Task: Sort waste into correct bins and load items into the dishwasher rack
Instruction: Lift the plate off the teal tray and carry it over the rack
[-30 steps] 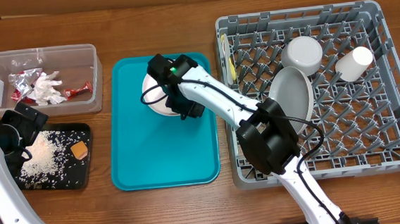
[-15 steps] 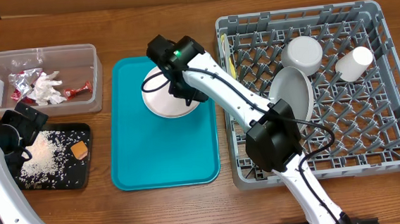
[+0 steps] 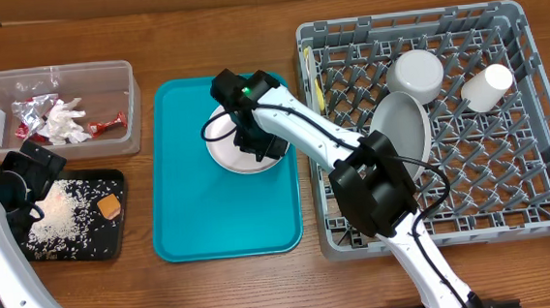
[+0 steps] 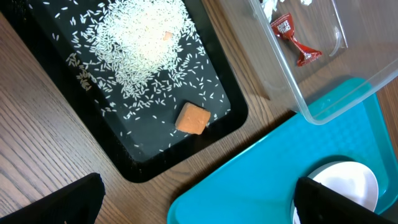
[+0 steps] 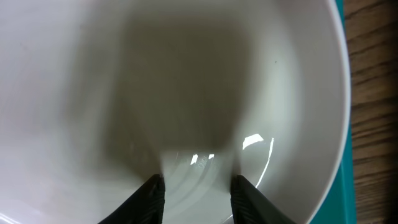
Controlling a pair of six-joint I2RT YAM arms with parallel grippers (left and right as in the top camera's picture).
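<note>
Centre of the overhead frame, on the teal tray (image 3: 192, 218): pale plate (image 3: 224, 150), shifted slightly lower right, not yet in the dishwasher rack (image 3: 510, 186). Right gripper (image 5: 198, 186) over it, jaws part-spread; grip unconfirmable. Left gripper (image 3: 31, 169) spread wide, idle.

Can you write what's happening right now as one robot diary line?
left tool: open, by black tray | right tool: jaws apart, over pale plate | pale plate: on teal tray, not racked yet

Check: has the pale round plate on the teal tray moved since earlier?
Yes: the pale round plate shifted right on the teal plastic tray, toward the grey rack.
</note>
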